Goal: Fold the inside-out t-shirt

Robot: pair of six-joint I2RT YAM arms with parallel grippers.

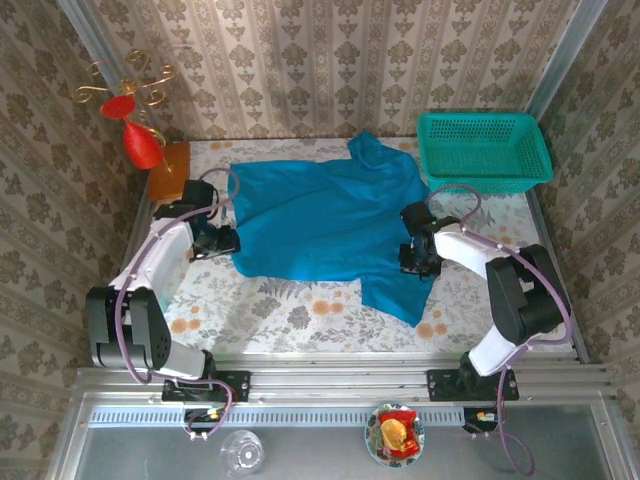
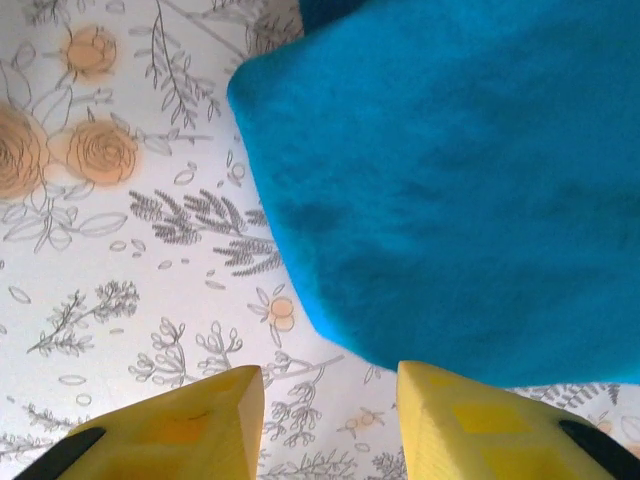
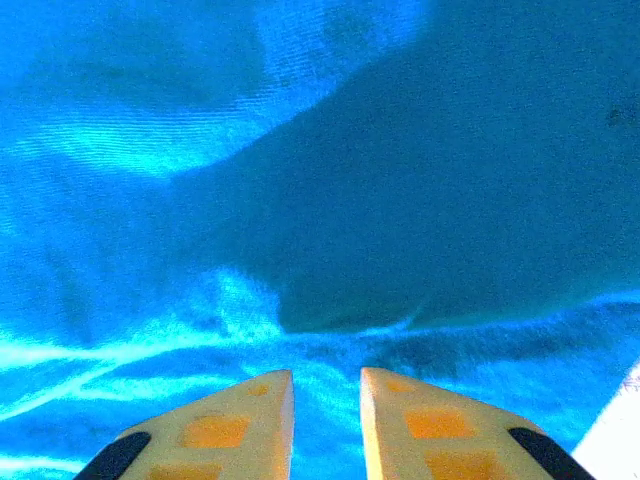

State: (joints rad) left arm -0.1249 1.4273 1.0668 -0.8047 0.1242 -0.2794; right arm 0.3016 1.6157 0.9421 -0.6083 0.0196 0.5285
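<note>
Two claws stand parted, holding nothing: the left claw [image 2: 330, 385] over bare worktop [image 2: 120, 250] just beside the t-shirt [image 1: 320, 215], the right claw [image 3: 327, 385] above its cloth. The t-shirt lies spread mid-worktop; best to pinch matching edges low, lifting together.

Near table strip [image 1: 280, 318] free; t-shirt [image 1: 320, 215] covers centre; teal basket [image 1: 485, 150] blocks far right, red ornament [image 1: 140, 145] far left.

Bright blue t-shirt [image 1: 320, 215] lies spread out flat, slightly rumpled.
</note>
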